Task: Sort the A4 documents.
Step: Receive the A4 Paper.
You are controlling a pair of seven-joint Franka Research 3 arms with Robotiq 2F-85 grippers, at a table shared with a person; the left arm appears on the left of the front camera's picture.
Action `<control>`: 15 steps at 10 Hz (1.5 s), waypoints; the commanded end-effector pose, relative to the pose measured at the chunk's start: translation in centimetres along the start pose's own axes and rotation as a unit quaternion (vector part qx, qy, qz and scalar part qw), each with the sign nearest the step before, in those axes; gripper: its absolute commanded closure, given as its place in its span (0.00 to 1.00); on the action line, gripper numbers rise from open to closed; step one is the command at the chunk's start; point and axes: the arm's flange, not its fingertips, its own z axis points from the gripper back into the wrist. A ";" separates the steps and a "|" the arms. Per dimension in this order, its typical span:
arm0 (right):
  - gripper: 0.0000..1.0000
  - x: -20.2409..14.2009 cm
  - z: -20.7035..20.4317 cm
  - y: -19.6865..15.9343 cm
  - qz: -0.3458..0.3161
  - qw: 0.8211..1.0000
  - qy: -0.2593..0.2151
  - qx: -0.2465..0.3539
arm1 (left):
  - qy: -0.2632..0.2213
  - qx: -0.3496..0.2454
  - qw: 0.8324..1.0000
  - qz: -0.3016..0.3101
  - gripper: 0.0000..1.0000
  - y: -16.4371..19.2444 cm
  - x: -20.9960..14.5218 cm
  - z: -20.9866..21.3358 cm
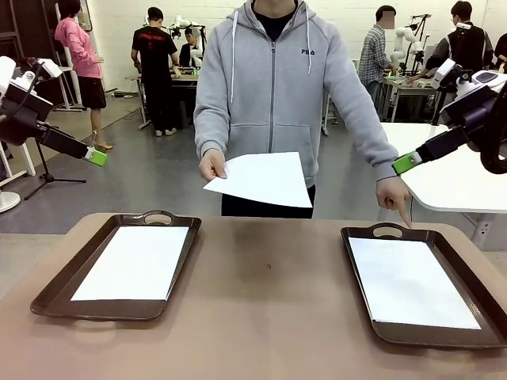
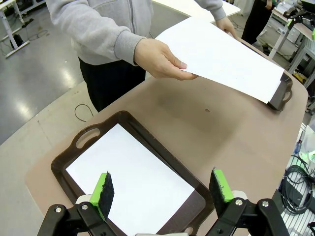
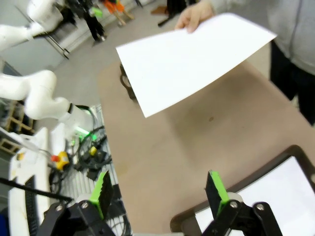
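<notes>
My left fingers [image 2: 160, 189] are wide open and hold nothing. They hang in the air above the near end of the left tray [image 2: 64, 160], and a white sheet [image 2: 133, 179] lies flat inside this tray, directly under and ahead of my finger pads. In the front view my left fingers [image 1: 97, 157] are high up, above and to the outer side of the left tray [image 1: 47, 297], well apart from its sheet [image 1: 135, 264].

My right fingers [image 3: 160, 189] are also wide open and empty. Below them, on the side of one pad, I see the corner of the right tray [image 3: 184, 219] with a white sheet [image 3: 268, 196] inside it. In the front view my right fingers [image 1: 405, 163] hang high above the far end of the right tray [image 1: 360, 273], and the sheet [image 1: 410, 283] lies flat in it, well below them.

A person in a grey hooded jacket stands at the far side of the table [image 1: 265, 293], between my two arms. One hand [image 1: 212, 166] holds a third white sheet [image 1: 261, 180] by its edge, in the air over the far part of the table, not touching the table. This sheet [image 2: 224, 56] is far ahead of my left fingers, beyond the bare middle of the table, and the holding hand [image 2: 160, 58] grips its near corner. From my right fingers the same sheet [image 3: 189, 61] floats ahead and above, tilted. The person's other hand [image 1: 394, 196] points one finger down, just beside the handle of the right tray, below my right fingers.
</notes>
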 end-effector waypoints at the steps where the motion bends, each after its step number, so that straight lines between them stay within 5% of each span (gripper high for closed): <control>1: 0.01 1.6 -2.8 -2.2 -0.048 0.996 -0.048 0.057 | -0.003 0.006 1.000 -0.001 0.00 0.0 -0.1 -0.1; 6: 0.01 4.7 -9.3 -9.4 -0.166 0.980 -0.099 0.051 | -0.003 0.006 1.000 -0.001 0.00 0.0 -0.1 -0.1; 9: 0.01 4.4 -13.2 -12.5 -0.276 0.951 -0.117 0.078 | -0.003 0.006 1.000 -0.001 0.00 0.0 -0.1 -0.1; 15: 0.01 4.1 -17.9 -13.2 -0.345 0.911 -0.135 0.180 | -0.003 0.006 1.000 -0.001 0.00 0.0 -0.1 -0.1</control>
